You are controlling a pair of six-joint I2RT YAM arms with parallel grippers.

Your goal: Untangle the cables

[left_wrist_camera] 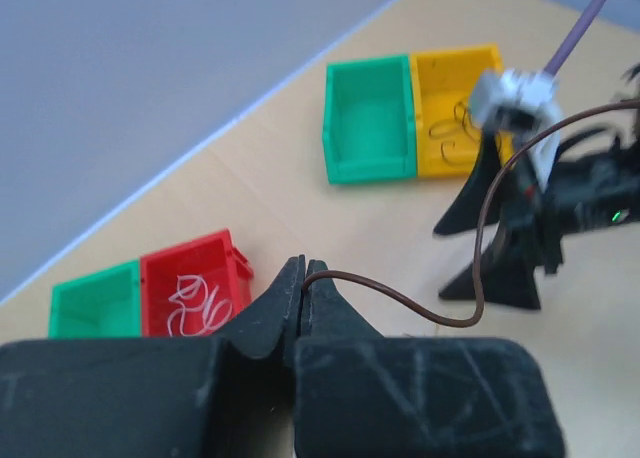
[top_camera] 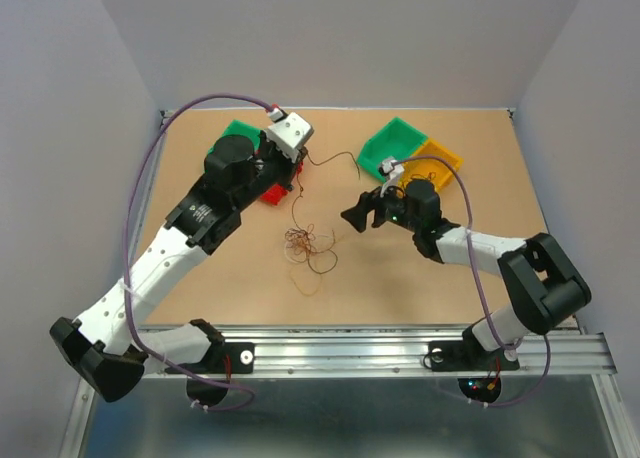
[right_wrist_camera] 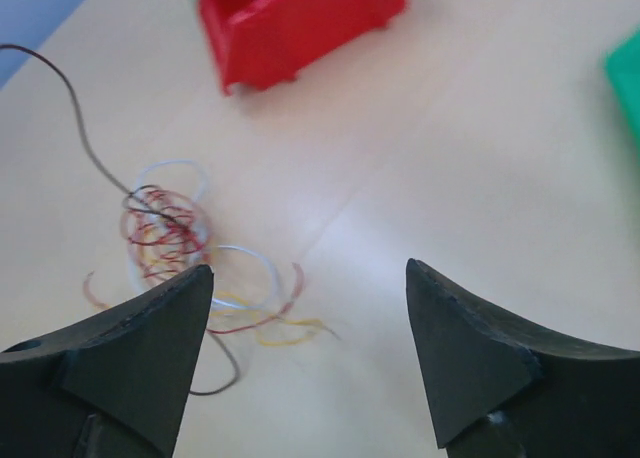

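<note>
A brown strand (left_wrist_camera: 400, 298) is pinched in the closed left claw (left_wrist_camera: 303, 276); the right claw (right_wrist_camera: 308, 270) is held open and empty; white strands (left_wrist_camera: 195, 300) are seen laid in the red bin (left_wrist_camera: 238, 266); the knotted cables (right_wrist_camera: 165, 228) lying on the desk (top_camera: 420, 278) are judged largely left to separate.

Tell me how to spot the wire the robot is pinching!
Look at the left arm's gripper, up near the red bin. One thin brown wire is pinched in its shut tips and curves out sideways. The other wires lie tangled on the table in reddish, yellow and whitish loops; only this one is held.
</note>
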